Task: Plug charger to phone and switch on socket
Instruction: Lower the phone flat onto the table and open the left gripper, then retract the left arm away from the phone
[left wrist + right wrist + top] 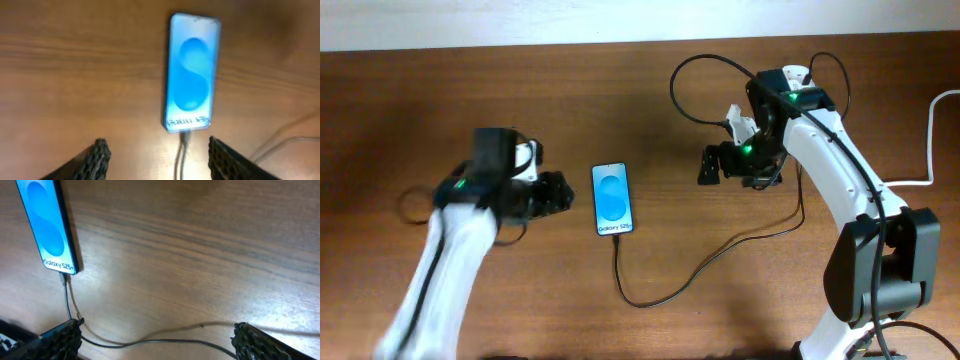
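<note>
Lying flat on the brown wood-grain counter, the phone is glowing blue, with the charger meeting its near edge and trailing off rightward. The left gripper and right gripper are both hanging spread wide, holding nothing. A pale strip is running along the counter's far edge.

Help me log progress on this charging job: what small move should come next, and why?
Probably move the right gripper toward what looks like the white power strip, mostly hidden behind its arm, to switch it on. The thin black charger cable already appears seated in the bottom edge of the slim blue-screened phone, and that gripper is open, holding nothing.
</note>
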Controlling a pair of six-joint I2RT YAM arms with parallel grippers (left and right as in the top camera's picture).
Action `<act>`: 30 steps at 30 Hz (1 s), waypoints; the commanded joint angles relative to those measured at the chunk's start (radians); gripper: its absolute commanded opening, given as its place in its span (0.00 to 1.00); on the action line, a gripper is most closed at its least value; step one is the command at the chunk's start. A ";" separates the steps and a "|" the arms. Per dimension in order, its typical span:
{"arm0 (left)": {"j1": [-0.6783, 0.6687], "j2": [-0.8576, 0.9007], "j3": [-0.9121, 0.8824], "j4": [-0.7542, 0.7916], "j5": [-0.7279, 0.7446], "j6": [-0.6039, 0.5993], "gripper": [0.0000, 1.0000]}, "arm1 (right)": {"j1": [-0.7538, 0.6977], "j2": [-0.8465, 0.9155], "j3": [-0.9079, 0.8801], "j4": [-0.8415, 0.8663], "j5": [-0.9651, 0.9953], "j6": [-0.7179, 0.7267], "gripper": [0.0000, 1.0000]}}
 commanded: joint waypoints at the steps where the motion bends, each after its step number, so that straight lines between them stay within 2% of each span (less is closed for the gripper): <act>1: 0.000 -0.302 0.023 -0.109 -0.100 0.087 0.70 | -0.005 -0.010 0.012 -0.069 0.008 0.000 0.98; 4: 0.000 -0.427 0.023 -0.180 -0.151 0.090 0.75 | -0.005 -0.015 0.013 -0.129 0.009 0.000 0.98; 10: 0.000 -0.668 0.023 -0.347 -0.248 0.090 0.72 | -0.005 -0.062 0.012 -0.206 0.008 0.001 0.98; 11: 0.000 -0.702 0.023 -0.366 -0.267 0.087 0.73 | -0.005 -0.076 0.013 -0.220 0.009 0.002 0.98; 13: 0.000 -0.777 0.023 -0.385 -0.251 0.082 0.79 | -0.005 -0.109 0.013 -0.246 0.009 0.016 0.98; 17: 0.000 -0.912 0.023 -0.423 -0.245 0.082 0.79 | -0.005 -0.184 0.012 -0.301 0.026 0.060 0.98; 21: 0.000 -1.011 0.023 -0.432 -0.210 0.090 0.79 | -0.005 -0.271 0.012 -0.373 0.143 0.169 0.98; 26: 0.000 -1.068 0.018 -0.441 -0.184 0.090 0.80 | -0.005 -0.445 0.012 -0.430 0.238 0.266 0.99; 30: -0.023 -1.069 0.015 -0.447 -0.124 0.137 0.77 | -0.005 -0.577 0.012 -0.452 0.254 0.316 0.98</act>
